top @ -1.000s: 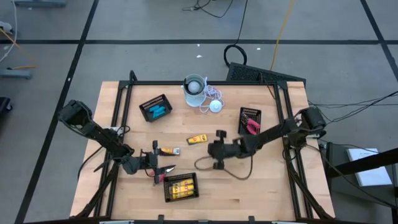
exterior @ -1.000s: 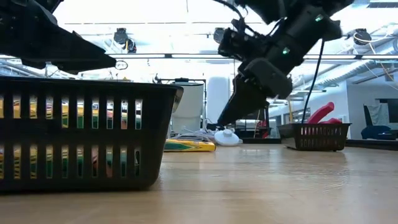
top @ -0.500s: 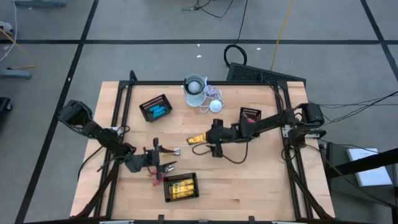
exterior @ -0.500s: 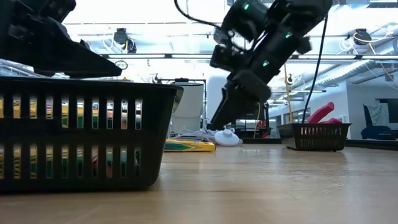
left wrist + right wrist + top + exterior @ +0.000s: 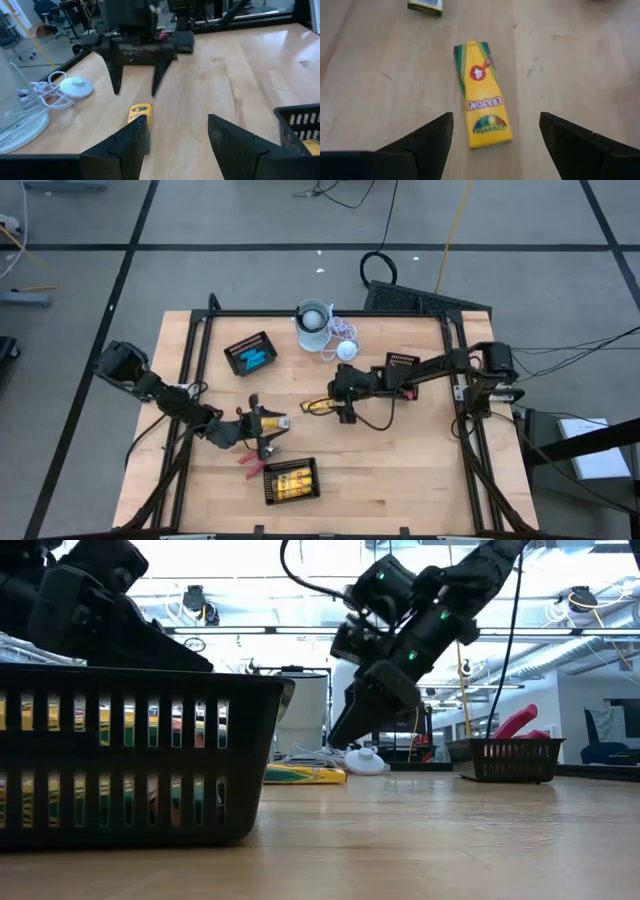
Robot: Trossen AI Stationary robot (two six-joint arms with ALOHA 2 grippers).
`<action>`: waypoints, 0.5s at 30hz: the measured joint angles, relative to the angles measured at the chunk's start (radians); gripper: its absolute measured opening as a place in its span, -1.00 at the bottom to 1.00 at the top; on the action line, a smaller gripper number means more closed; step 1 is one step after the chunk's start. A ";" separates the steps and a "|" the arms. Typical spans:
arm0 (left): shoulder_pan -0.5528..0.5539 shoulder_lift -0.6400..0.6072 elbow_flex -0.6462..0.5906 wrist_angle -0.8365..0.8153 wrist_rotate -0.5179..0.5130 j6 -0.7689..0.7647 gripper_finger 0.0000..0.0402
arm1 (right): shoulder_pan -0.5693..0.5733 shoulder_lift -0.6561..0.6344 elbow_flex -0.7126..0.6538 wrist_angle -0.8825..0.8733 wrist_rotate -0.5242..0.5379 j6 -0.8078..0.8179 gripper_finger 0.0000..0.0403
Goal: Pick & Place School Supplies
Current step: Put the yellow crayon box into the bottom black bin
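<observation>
A yellow crayon box (image 5: 482, 97) lies flat on the table (image 5: 400, 470), short end toward me, in the right wrist view. My right gripper (image 5: 495, 137) hangs open above its near end, tipped down, one finger on either side and clear of it (image 5: 345, 740). A second yellow box (image 5: 274, 420) lies near the table's left. My left gripper (image 5: 260, 426) hovers open over that box, with nothing between its fingers (image 5: 177, 145). Red-handled scissors (image 5: 252, 459) lie on the table nearby.
A black mesh tray (image 5: 268, 480) with yellow boxes stands near the front edge. Another with light-blue sticks (image 5: 232, 350) is at far left, and one with red scissors (image 5: 402, 358) at far right. A white cup (image 5: 312, 320) and a corded disc (image 5: 346, 350) sit at the far edge.
My right gripper has swung toward the table's far edge and a little left, ending over the crayon box in the middle. My left gripper has moved toward the far edge, up to the second yellow box. Both boxes and the scissors have stayed put.
</observation>
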 joint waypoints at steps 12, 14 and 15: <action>0.060 0.000 0.000 -0.015 0.059 -0.013 0.07 | 0.010 0.134 0.100 -0.039 -0.051 -0.046 0.42; 0.060 0.000 0.000 -0.021 0.059 -0.016 0.07 | 0.010 0.149 0.107 -0.028 -0.050 -0.047 0.42; 0.060 0.000 0.000 -0.022 0.059 -0.016 0.07 | 0.010 0.156 0.107 -0.029 -0.050 -0.047 0.42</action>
